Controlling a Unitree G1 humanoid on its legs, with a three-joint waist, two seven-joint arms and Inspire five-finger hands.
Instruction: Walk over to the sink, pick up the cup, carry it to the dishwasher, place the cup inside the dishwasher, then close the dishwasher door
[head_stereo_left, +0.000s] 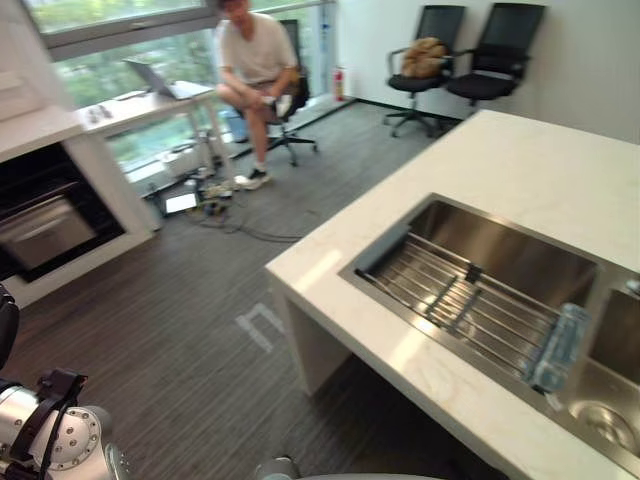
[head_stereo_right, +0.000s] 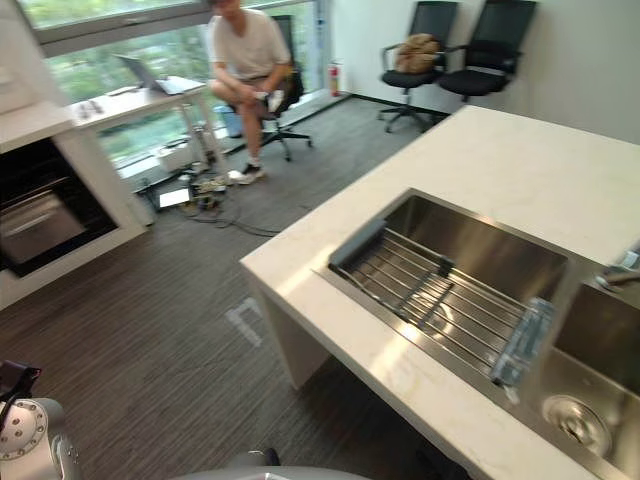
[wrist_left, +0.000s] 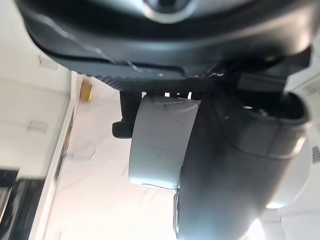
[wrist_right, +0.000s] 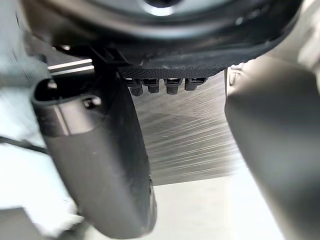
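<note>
Cup (head_stereo_left: 558, 345): plain light grey-white, held in the left hand. The wire rack's right end piece is near the divider between the two steel basins. A round drain (head_stereo_right: 572, 420) sits in the right basin, just beside the rack's end piece. Faucet (head_stereo_right: 625, 270) shows at the right edge. No print legible on the cup.

Sink is set in a white counter (head_stereo_left: 520, 165).

Dishwasher (head_stereo_left: 45, 225): dark opening with a steel front in the white cabinet at far left, well apart from the sink. Can't tell how the door stands.

Grey striped carpet lies between them, with a white tape mark (head_stereo_left: 262, 325) near the counter's corner.

Right hand (wrist_right: 175, 55): fingertips (wrist_right: 172, 84) side by side in a row, thumb apart from them, nothing held, carpet beyond.

Left hand (wrist_left: 160, 145): holds the cup between thumb and fingers.

Background: person (head_stereo_left: 255, 60) seated by the window, laptop (head_stereo_left: 160, 78) on a desk, two black office chairs (head_stereo_left: 470, 55) against the wall.
</note>
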